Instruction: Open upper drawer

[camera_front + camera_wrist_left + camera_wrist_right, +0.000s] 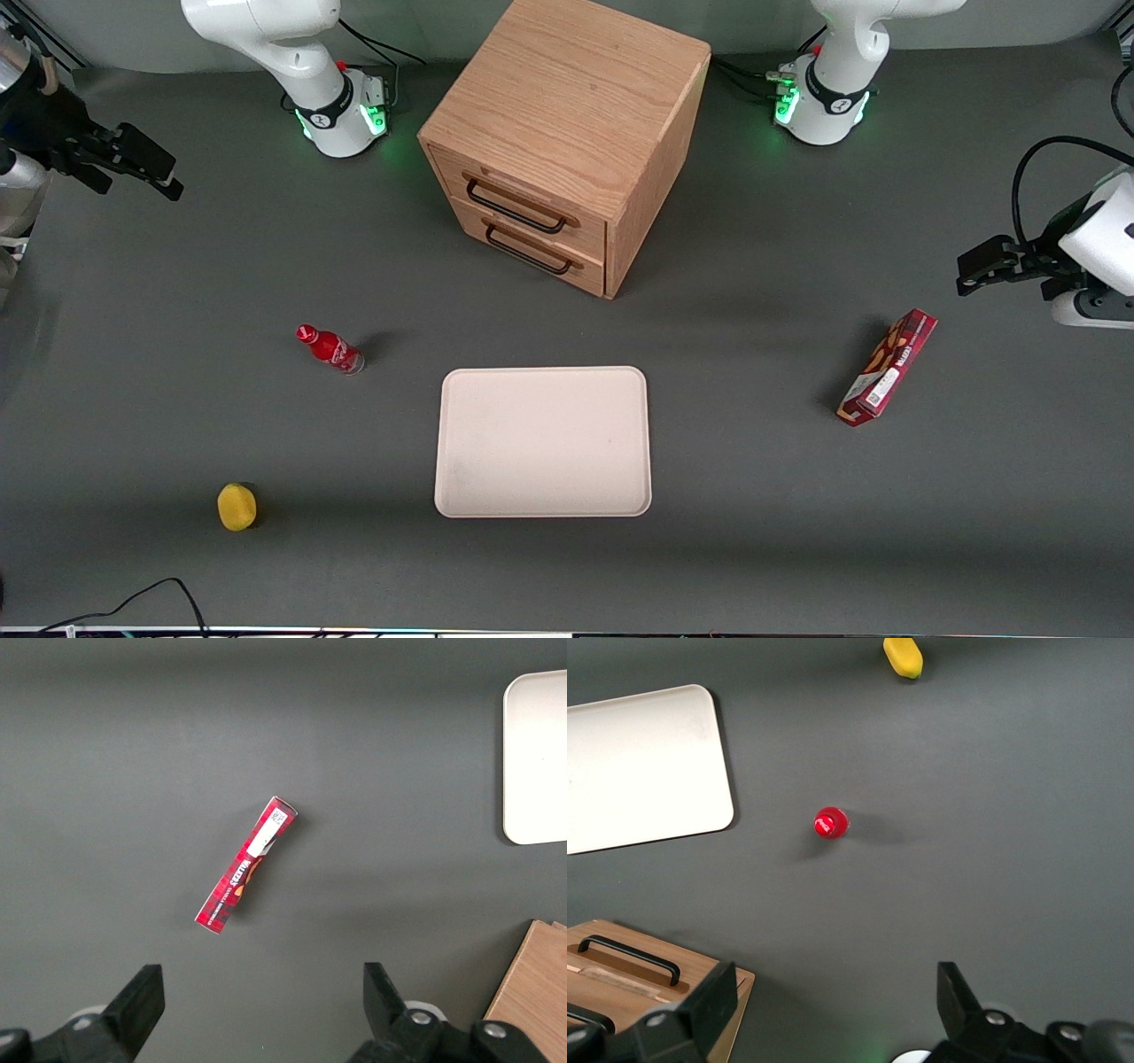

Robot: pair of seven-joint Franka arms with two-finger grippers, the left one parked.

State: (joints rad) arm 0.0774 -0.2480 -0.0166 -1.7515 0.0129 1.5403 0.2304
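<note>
- Front view: the upper drawer (523, 202) sits flush in the cabinet (567, 97), shut, its black handle (516, 209) running slantwise across the face. Cabinet stands mid-table, between the two arm bases, turned so the drawer fronts angle toward the working arm's end; that likely gives the right arm a straight pull line.
- Lower drawer (532, 251) directly beneath, also shut, with a like handle; the upper bar is the one to take.
- Gripper (142, 168) hangs in the air well apart from the cabinet, at the working arm's end of the table. Fingers spread wide, nothing between them; holds nothing. Reads as a ready pose before any approach, so the task looks not yet begun.
- Right wrist view: the two fingers (700, 1005) stand wide apart, and a drawer handle (629, 957) shows on the cabinet front near one of them.
- Bottle (330, 348) stands on the table in front of the drawers, nearer the front camera, roughly between gripper and tray; I judge it low enough to clear if the arm travels high.
- Tray (542, 441) lies flat, nearer the camera than the cabinet, bare. Enough room for the drawer to slide out, I judge.
- Yellow object (236, 507) nearest the camera, toward the working arm's end.
- Red box (888, 367) toward the parked arm's end, well clear of the job.
</note>
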